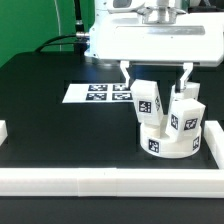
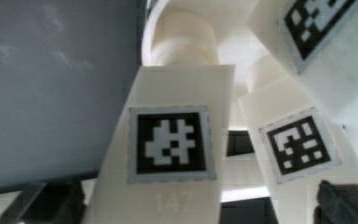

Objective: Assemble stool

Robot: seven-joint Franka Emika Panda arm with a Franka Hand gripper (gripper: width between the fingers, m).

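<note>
Gripper (image 1: 155,80) agape over stool (image 1: 166,138) on black table (image 1: 50,125), green backdrop (image 1: 30,25)

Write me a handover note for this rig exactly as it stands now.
Gripper: open, fingers on either side of one leg, not clamped on it.
Seat: flat on the table, toward the exterior view's right, close to the rail.
Done: three legs appear to stand upright in the seat, counting the second leg and third leg.
Left: how firmly each sits cannot be told. Probably check them, then lift the arm clear.
</note>
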